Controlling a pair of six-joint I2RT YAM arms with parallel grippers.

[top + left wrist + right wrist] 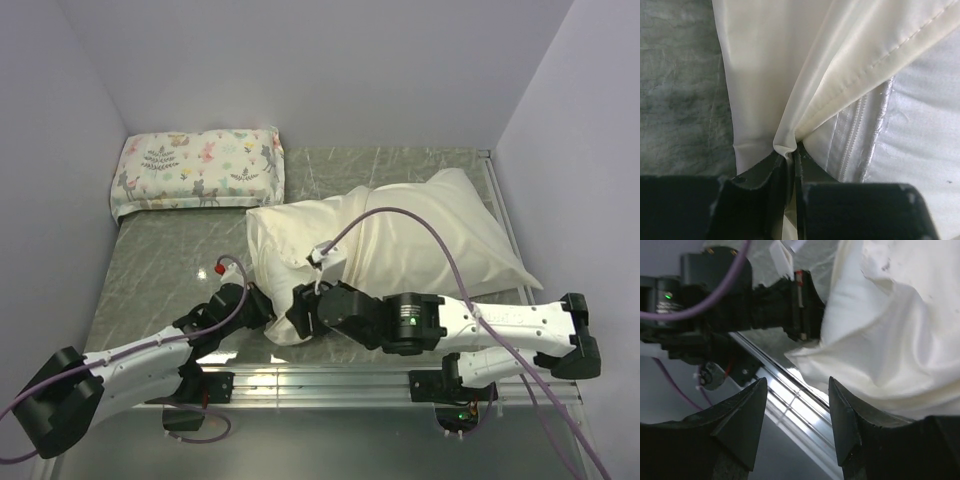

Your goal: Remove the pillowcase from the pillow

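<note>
The cream pillowcase (400,235) covers the plump pillow in the middle of the table. In the left wrist view the whiter pillow (920,140) with its stitched seam shows under the hemmed cream edge of the pillowcase (790,60). My left gripper (790,152) is shut on a fold of that cream fabric; from above the left gripper (264,303) sits at the case's near left corner. My right gripper (292,318) is right beside it, open and empty. In the right wrist view the right gripper (797,390) stands over the table's edge, with the pillowcase (890,330) just beyond its right finger.
A smaller floral animal-print pillow (200,170) lies at the back left against the wall. The metal rail (795,397) of the table's near edge runs under my right gripper. White walls close in the left, back and right sides.
</note>
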